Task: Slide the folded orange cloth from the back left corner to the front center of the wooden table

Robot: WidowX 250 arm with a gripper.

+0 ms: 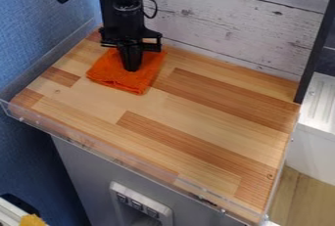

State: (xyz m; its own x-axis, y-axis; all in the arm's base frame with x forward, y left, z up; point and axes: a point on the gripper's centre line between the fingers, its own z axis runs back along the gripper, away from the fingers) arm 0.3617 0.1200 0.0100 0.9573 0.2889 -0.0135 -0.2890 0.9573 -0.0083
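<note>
- Near the wooden counter's back left corner lies an orange cloth, flat and apparently folded, with the gripper down over its middle.
- Whether the jaws are apart, together or clamped on fabric, I cannot tell.
- The cloth should handle as light, soft and limp, neither fragile nor slippery; a raised fold or near corner looks the best hold, though layers may slip apart.
- The gripper hides the cloth's centre and part of its back edge; the layers are hard to count.
</note>
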